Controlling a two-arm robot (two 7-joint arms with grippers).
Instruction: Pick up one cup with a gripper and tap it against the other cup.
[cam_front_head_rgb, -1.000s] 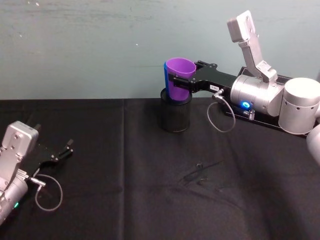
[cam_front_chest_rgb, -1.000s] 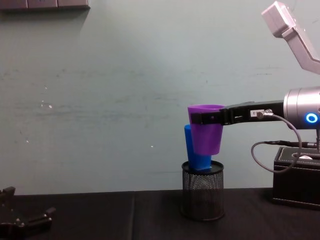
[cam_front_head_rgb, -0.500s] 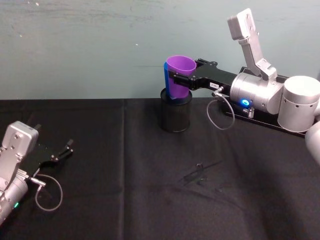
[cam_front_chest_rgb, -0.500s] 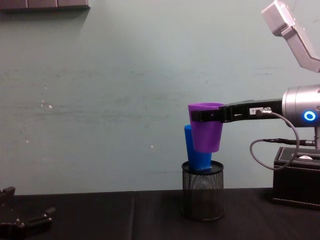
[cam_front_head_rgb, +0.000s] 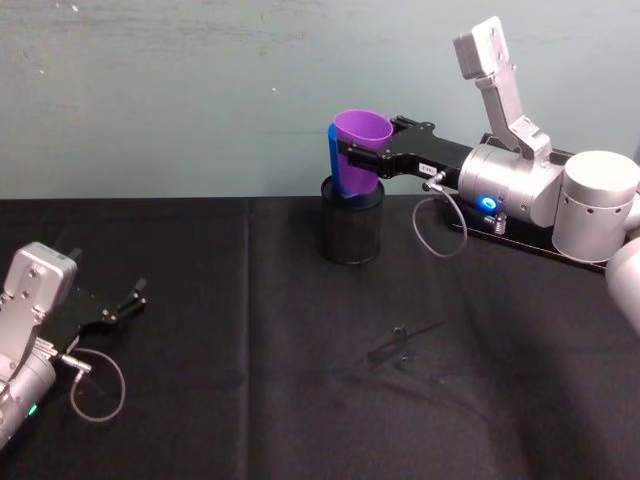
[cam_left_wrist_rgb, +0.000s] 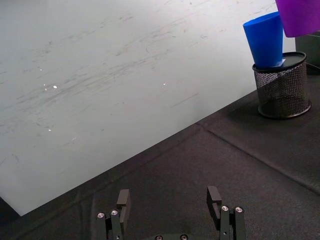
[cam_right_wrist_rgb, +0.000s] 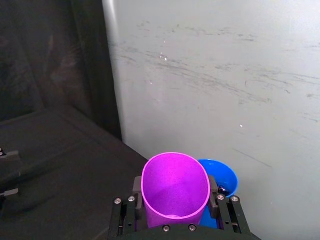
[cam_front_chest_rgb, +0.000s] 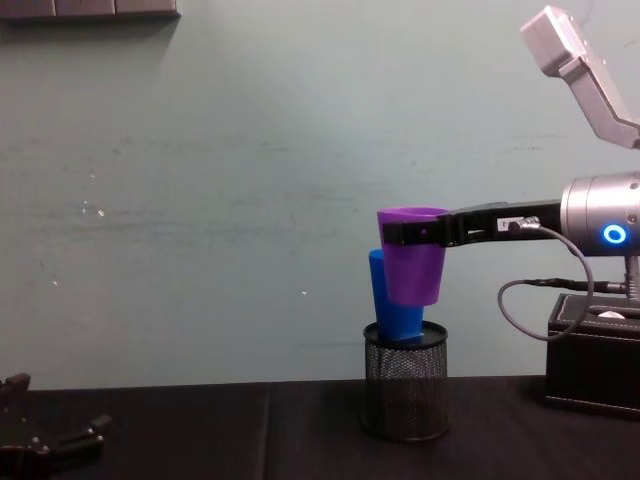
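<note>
My right gripper (cam_front_head_rgb: 362, 156) is shut on the purple cup (cam_front_head_rgb: 357, 152) just below its rim and holds it upright in the air over the black mesh pen holder (cam_front_head_rgb: 350, 222). The blue cup (cam_front_chest_rgb: 389, 298) stands upright on top of that holder. The purple cup (cam_front_chest_rgb: 412, 261) hangs beside it and overlaps it; touching or a small gap, I cannot tell. In the right wrist view the purple cup (cam_right_wrist_rgb: 176, 188) sits between the fingers (cam_right_wrist_rgb: 137, 185), with the blue cup (cam_right_wrist_rgb: 221, 176) right behind it. My left gripper (cam_front_head_rgb: 128, 298) rests open, low at the table's left.
A black cloth covers the table (cam_front_head_rgb: 300, 380). A black box (cam_front_chest_rgb: 595, 352) stands at the back right, behind my right arm. The pale wall (cam_front_head_rgb: 200, 90) rises close behind the pen holder. A few small dark bits (cam_front_head_rgb: 398, 345) lie mid-table.
The right gripper has lifted the purple cup very slightly. The left arm has not moved.
</note>
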